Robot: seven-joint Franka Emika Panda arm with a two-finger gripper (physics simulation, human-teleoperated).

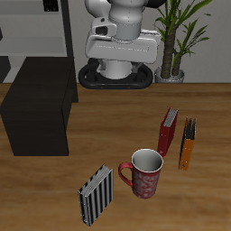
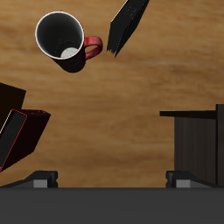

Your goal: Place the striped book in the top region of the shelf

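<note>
The striped book (image 1: 96,195) stands upright near the table's front edge, close beside a red mug (image 1: 144,171). In the wrist view the striped book (image 2: 129,22) appears edge-on next to the mug (image 2: 63,39). The shelf (image 1: 41,113) is a low dark box farther back at the table's side, and its flat top is bare; the wrist view shows one of the shelf's (image 2: 197,140) corners. My gripper (image 2: 112,182) hangs high above the table, far from the book, open, with nothing between its fingers.
A red book (image 1: 168,131) and an orange book (image 1: 188,144) stand upright behind the mug. A potted plant (image 1: 180,36) and a pale grey rack (image 1: 27,36) stand at the back. The robot's base (image 1: 115,77) sits at the table's back edge.
</note>
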